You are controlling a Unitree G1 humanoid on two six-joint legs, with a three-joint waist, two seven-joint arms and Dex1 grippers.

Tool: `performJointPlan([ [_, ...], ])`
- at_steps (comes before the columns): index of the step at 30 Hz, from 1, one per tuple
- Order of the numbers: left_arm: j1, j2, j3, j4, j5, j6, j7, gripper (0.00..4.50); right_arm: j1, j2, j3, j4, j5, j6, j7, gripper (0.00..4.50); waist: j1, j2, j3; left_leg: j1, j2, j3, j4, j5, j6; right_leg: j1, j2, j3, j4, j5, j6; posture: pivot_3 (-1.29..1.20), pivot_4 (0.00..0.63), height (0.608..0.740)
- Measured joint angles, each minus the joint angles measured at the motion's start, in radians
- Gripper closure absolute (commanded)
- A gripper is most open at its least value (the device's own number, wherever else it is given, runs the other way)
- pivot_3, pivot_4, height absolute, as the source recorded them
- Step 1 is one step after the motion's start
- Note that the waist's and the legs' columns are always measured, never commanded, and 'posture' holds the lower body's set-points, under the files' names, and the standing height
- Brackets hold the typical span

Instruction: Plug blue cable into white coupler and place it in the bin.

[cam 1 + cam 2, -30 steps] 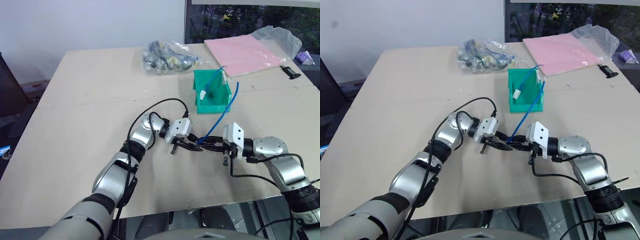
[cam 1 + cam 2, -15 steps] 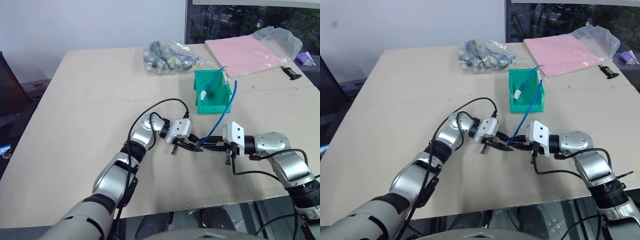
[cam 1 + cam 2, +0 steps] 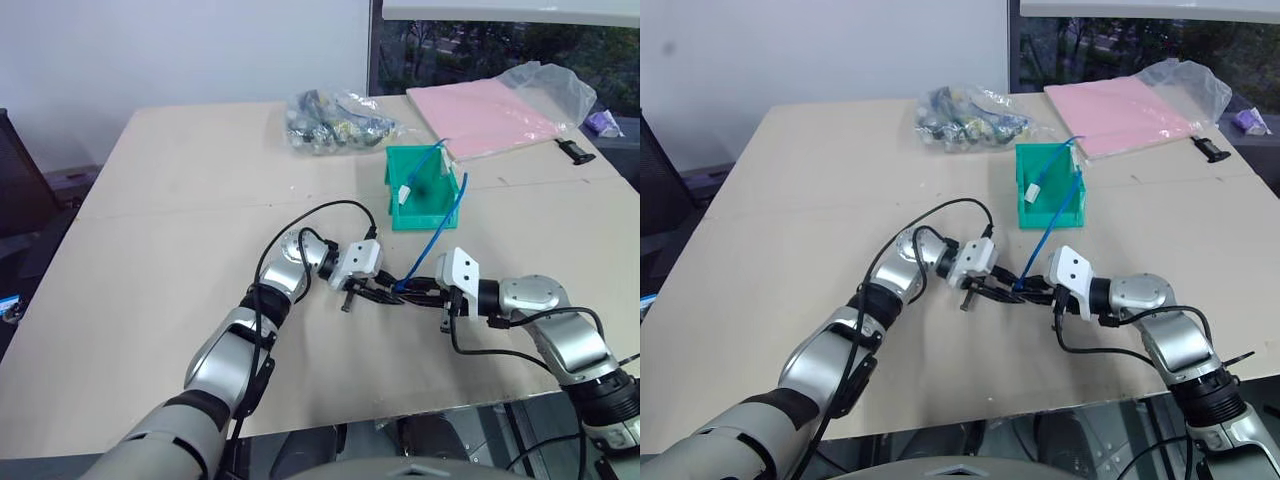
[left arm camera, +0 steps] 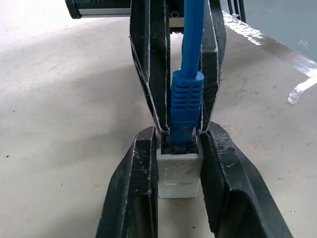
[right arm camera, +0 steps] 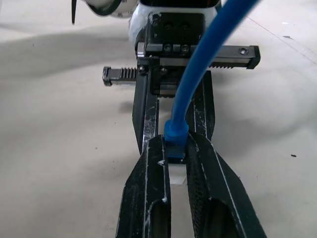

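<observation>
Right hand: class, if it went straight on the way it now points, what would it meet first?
The right hand, shut on the blue cable plug, points at the left hand holding the white coupler; it would probably meet that coupler first.

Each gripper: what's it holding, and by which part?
Left gripper clamps the white coupler by its two side faces. Right gripper pinches the blue cable at its plug boot, right at the coupler's socket.

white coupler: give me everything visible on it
The white coupler is a small, boxy white plastic block with faint diagonal ridges on its face. The left gripper has its jaws shut on both its sides, just above the table. The blue cable has its ribbed boot and plug seated in the coupler's socket, pinched by the right gripper.
</observation>
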Motion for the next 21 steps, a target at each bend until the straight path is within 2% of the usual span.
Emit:
performJointPlan([
  [3, 0.005, -0.002, 0.0, 0.0, 0.008, 0.006, 0.003, 3.95, 0.0, 0.001, 0.005, 0.009, -0.002, -0.004, 0.0, 4.5, 0.0, 0.0, -0.005, 0.006, 0.001, 0.0, -0.002, -0.001, 0.002, 0.006, 0.001, 0.0, -0.002, -0.001, 0.0, 0.0, 0.15, 0.74],
  [7, 0.011, 0.011, 0.015, -0.007, 0.007, 0.018, -0.002, 3.95, 0.009, 0.095, -0.047, 0.053, 0.088, 0.034, -0.005, 4.5, -0.009, -0.001, -0.005, 0.006, 0.002, 0.0, -0.001, -0.001, 0.002, 0.006, 0.002, 0.001, -0.001, 0.0, 0.0, 0.0, 0.15, 0.74],
  [9, 0.015, 0.012, 0.021, -0.015, 0.004, 0.035, -0.004, 2.94, 0.005, 0.11, -0.074, 0.057, 0.133, 0.083, -0.005, 4.5, -0.011, 0.0, -0.005, 0.003, 0.002, 0.001, -0.001, -0.001, 0.002, 0.003, 0.002, 0.002, 0.0, 0.0, 0.0, 0.0, 0.15, 0.74],
  [10, 0.018, 0.014, 0.021, -0.022, 0.006, 0.052, -0.001, 2.68, -0.005, 0.113, -0.079, 0.055, 0.156, 0.111, -0.004, 4.5, -0.011, 0.001, -0.004, 0.002, 0.002, 0.0, -0.001, -0.001, 0.002, 0.001, 0.002, 0.002, 0.001, 0.0, 0.0, 0.0, 0.15, 0.74],
  [13, 0.056, 0.009, 0.021, -0.035, 0.008, 0.098, 0.011, 1.33, -0.063, 0.133, -0.08, -0.002, 0.219, 0.172, -0.004, 4.5, -0.014, 0.004, -0.001, -0.005, 0.002, 0.001, -0.001, -0.001, 0.001, -0.008, 0.002, 0.004, 0.003, 0.0, 0.0, 0.0, 0.15, 0.74],
  [15, 0.09, 0.011, 0.032, -0.113, -0.001, 0.131, 0.055, 0.29, -0.122, 0.132, -0.108, -0.027, 0.268, 0.245, -0.027, 4.5, -0.01, 0.004, -0.001, -0.012, 0.002, 0.001, 0.0, 0.002, -0.003, -0.014, 0.001, 0.003, 0.004, 0.0, 0.0, 0.0, 0.15, 0.74],
  [16, 0.1, 0.013, 0.042, -0.138, -0.005, 0.147, 0.07, 0.14, -0.135, 0.129, -0.121, -0.03, 0.279, 0.266, -0.036, 4.5, -0.009, 0.004, -0.001, -0.014, 0.002, 0.0, 0.001, 0.002, -0.003, -0.015, 0.001, 0.003, 0.004, 0.0, 0.0, 0.0, 0.15, 0.74],
  [19, 0.145, 0.031, 0.093, -0.262, -0.043, 0.262, 0.139, 0.14, -0.189, 0.111, -0.168, -0.044, 0.342, 0.367, -0.069, 4.5, -0.009, 0.004, -0.001, -0.021, 0.001, 0.0, 0.002, 0.002, -0.004, -0.022, -0.003, 0.003, 0.003, 0.0, -0.001, 0.0, 0.15, 0.74],
  [21, 0.188, 0.057, 0.143, -0.417, -0.071, 0.389, 0.227, 0.14, -0.265, 0.081, -0.205, -0.027, 0.389, 0.446, -0.07, 4.5, -0.011, 0.005, 0.001, -0.023, 0.001, 0.0, 0.002, 0.002, -0.004, -0.024, -0.004, 0.003, 0.003, 0.0, -0.001, 0.0, 0.15, 0.74],
])
